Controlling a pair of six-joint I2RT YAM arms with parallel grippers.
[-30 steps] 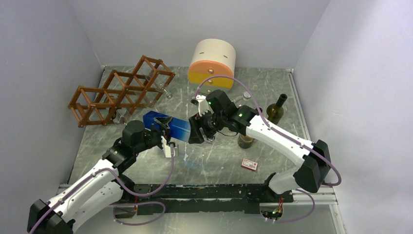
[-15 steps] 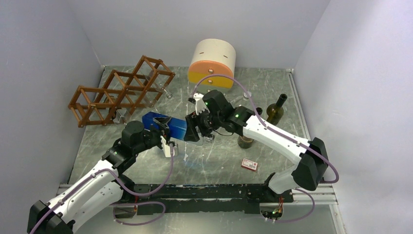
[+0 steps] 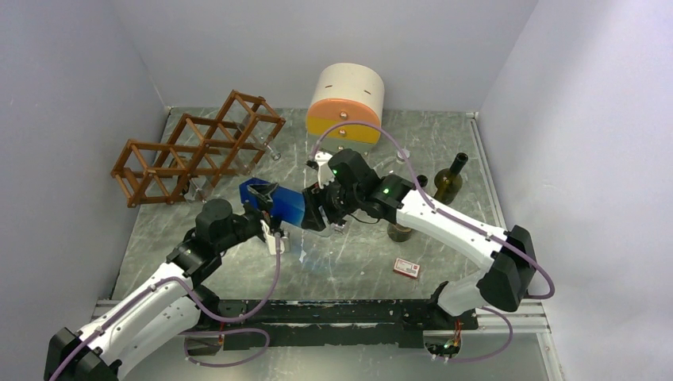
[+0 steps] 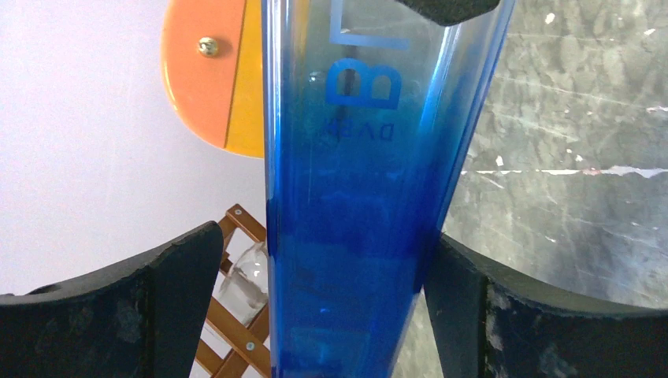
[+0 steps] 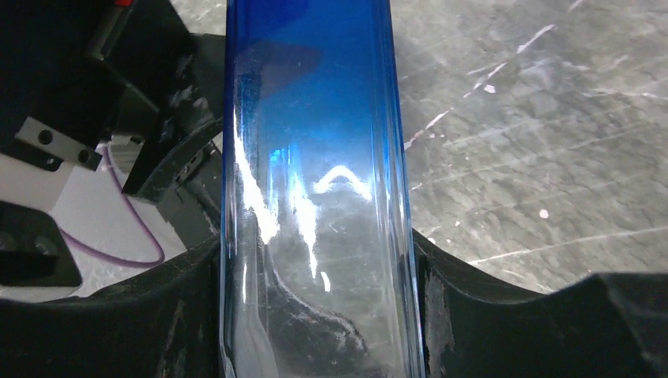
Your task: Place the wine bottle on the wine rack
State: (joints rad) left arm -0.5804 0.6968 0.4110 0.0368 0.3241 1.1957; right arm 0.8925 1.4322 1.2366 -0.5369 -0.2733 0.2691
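The wine bottle (image 3: 279, 203) is blue glass and lies level above the table between my two arms. My right gripper (image 3: 319, 209) is shut on one end of it; in the right wrist view both fingers press against the sides of the bottle (image 5: 315, 197) around the right gripper (image 5: 315, 315). My left gripper (image 3: 270, 214) straddles the other end with its jaws open. In the left wrist view a gap shows between the left finger (image 4: 177, 303) and the bottle (image 4: 354, 197). The wine rack (image 3: 198, 147), a reddish-brown lattice, stands at the back left, beyond the bottle.
A round cream-and-orange cabinet (image 3: 347, 103) stands at the back centre. A dark green bottle (image 3: 449, 181) stands at the right, and another bottle (image 3: 401, 228) is partly hidden under my right arm. A small red-and-white box (image 3: 407, 268) lies near the front.
My left gripper has opened off the bottle. The right gripper keeps its hold, and the bottle has shifted slightly to the right.
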